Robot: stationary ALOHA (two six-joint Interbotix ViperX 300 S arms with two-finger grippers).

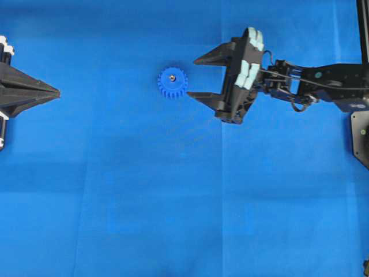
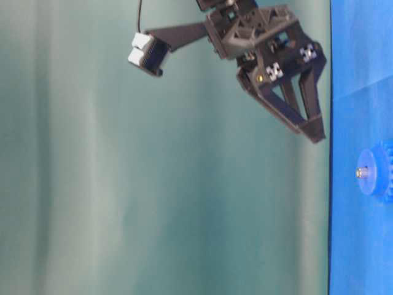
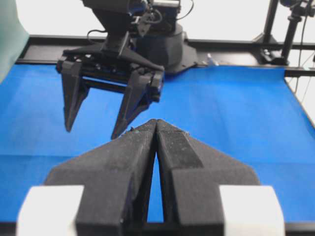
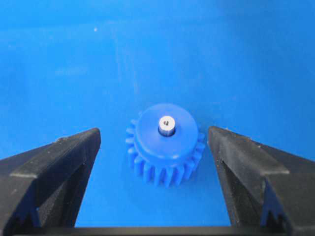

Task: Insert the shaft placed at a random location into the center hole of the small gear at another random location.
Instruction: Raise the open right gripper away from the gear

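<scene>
Closest to the right wrist lens, 2 black fingers [image 4: 54,167] frame the small gear [image 4: 165,145] with a wide gap between them, so the right pincer [image 1: 202,76] stands fully apart and holds nothing; from overhead it hangs just beside the gear, on that view's right, and the table-level view shows it clear above the counter [image 1: 173,202]. The gear lies flat on the blue counter, hub up, and the shaft [image 4: 166,124] already stands in the center hole, its silvery end poking a little above the hub. Both parts look rigid and light: hard plastic teeth that give a fair bite, and a smooth metal pin that would likely be slippery and easy to tip. If the gear must be taken, the toothed rim across its width seems the safest place; the pin offers only a short stub to pinch. At the overhead view's left edge, the left pincer [image 3: 156,129] rests with its tips pressed together, empty. How deep the shaft sits cannot be judged, since the hole itself is filled and hidden. The gear is absent from the left wrist view, and the table-level view crops its far side.
</scene>
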